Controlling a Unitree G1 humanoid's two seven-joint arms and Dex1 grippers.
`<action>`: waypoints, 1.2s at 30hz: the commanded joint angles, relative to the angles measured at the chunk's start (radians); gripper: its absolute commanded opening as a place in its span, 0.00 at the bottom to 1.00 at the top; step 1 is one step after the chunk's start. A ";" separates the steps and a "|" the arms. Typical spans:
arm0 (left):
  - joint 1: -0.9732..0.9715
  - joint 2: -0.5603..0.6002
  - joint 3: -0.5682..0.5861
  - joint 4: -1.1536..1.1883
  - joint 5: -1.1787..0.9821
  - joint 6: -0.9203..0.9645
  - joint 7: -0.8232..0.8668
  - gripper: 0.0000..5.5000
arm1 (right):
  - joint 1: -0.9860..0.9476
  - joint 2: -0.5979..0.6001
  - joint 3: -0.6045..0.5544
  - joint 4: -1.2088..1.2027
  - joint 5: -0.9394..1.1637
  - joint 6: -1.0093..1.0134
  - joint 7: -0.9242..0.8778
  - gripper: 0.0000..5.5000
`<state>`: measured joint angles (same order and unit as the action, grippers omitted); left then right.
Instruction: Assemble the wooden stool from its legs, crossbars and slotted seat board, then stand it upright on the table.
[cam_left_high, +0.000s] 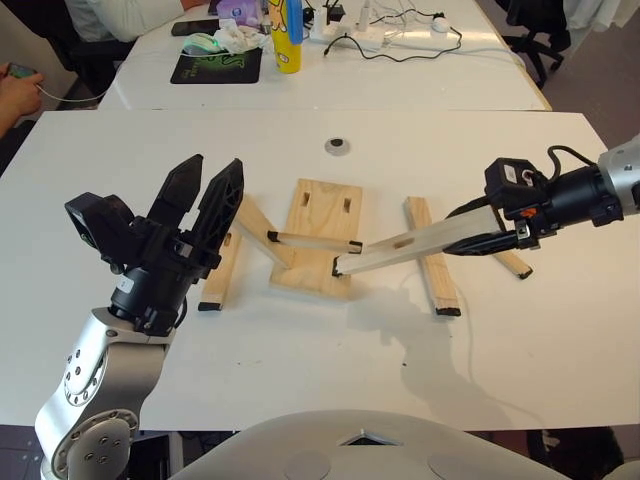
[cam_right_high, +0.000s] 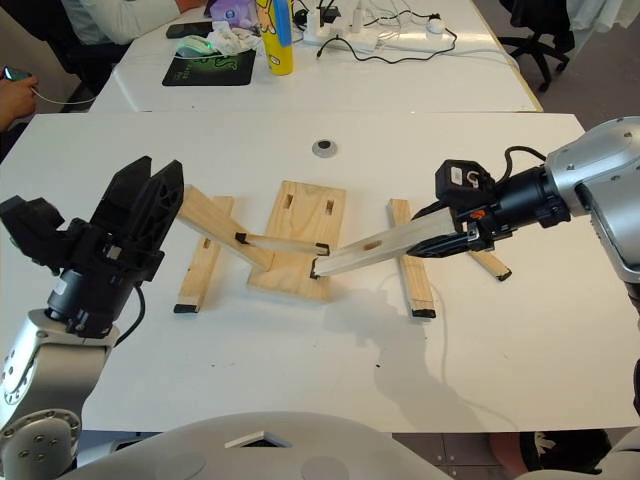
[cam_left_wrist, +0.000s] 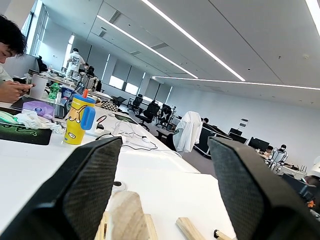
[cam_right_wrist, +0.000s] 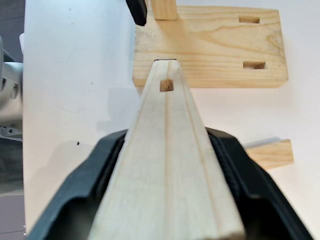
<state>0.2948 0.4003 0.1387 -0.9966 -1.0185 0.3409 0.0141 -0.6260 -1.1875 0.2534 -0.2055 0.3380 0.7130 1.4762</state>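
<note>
Firstly, left gripper (cam_left_high: 212, 172): raised over the table's left part, fingers spread wide, nothing between them.
loose leg (cam_left_high: 222, 272): flat on the table, left of the board.
bottle (cam_left_high: 288, 35): yellow, upright on the far table (cam_left_high: 420, 85); contents cannot be told.
seat board (cam_left_high: 325, 205): flat at mid-table, slots up, a crossbar (cam_left_high: 315, 240) jutting above it from an upright leg.
right gripper (cam_left_high: 478, 232): clamped on the held leg (cam_left_high: 410, 250), whose black-capped end reaches the board's near edge.
spare leg (cam_left_high: 445, 288): flat, right of the board.
table (cam_left_high: 300, 360): white.
room: open office, long ceiling lights.

Pale pine slotted seat board (cam_left_high: 322, 215): wavy brown grain. Light wooden stool leg (cam_right_wrist: 170, 165): black-tipped end. Matte white table (cam_left_high: 300, 370).
</note>
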 joint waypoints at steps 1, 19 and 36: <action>0.004 -0.012 -0.015 -0.012 0.024 -0.004 0.011 0.58 | -0.094 0.014 0.042 0.080 -0.078 -0.085 0.047 0.37; 0.026 -0.067 -0.064 -0.024 0.096 -0.022 0.026 0.58 | -0.437 0.080 0.360 0.431 -0.169 -0.452 0.138 0.37; 0.040 -0.116 -0.110 -0.026 0.169 -0.035 0.034 0.58 | -0.752 0.129 0.678 0.655 -0.058 -0.593 0.138 0.37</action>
<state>0.3232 0.2951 0.0386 -1.0123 -0.8735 0.3123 0.0410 -1.3535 -1.0447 0.9227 0.4352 0.2568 0.1185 1.6112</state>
